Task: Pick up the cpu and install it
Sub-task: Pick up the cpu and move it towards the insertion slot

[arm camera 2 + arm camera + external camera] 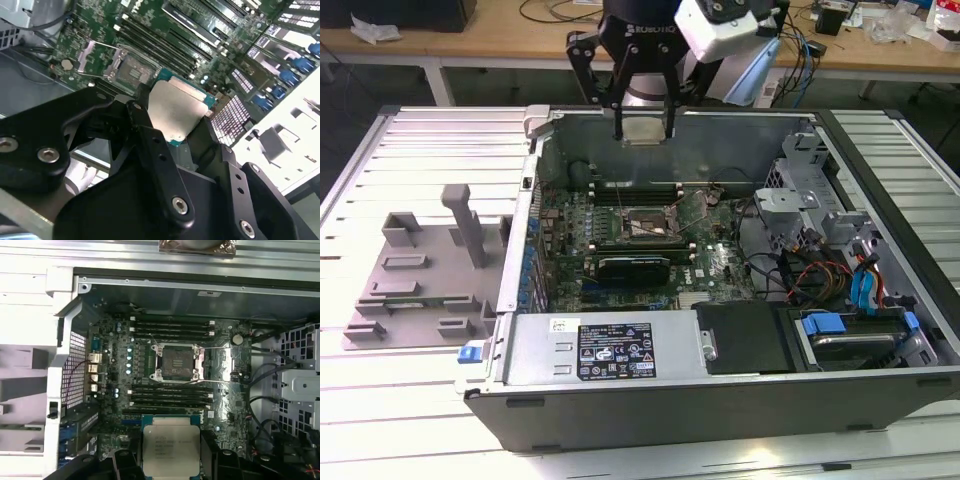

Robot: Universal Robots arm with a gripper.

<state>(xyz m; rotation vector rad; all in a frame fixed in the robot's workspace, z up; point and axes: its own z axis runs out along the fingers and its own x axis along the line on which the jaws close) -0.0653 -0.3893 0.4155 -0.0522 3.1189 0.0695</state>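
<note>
- Exterior view: end effector [643,128] hangs above the far wall of the open case [720,395], closed on the cpu [643,131], which is held flat and clear of everything.
- The socket [650,226] lies lower on the board, at 6 o'clock from the cpu and well apart from it.
- A grey fixture [420,270] sits on the bench [380,150] at 9 o'clock from the case, with no chip on it that I can make out.
- Second wrist view: the black fingers [150,135] clamp the cpu [177,112] on two opposite edges, plate side towards the camera. The socket [131,70] beyond it looks open and bare.
- First wrist view: the cpu [171,450] is gripped between the fingers [125,460]. The socket [177,362] is unfilled and its wire levers are swung out.
- Judgement: pick-up done and the chip is carried over the case. Seating it in the socket is not yet done, so roughly halfway.
</note>
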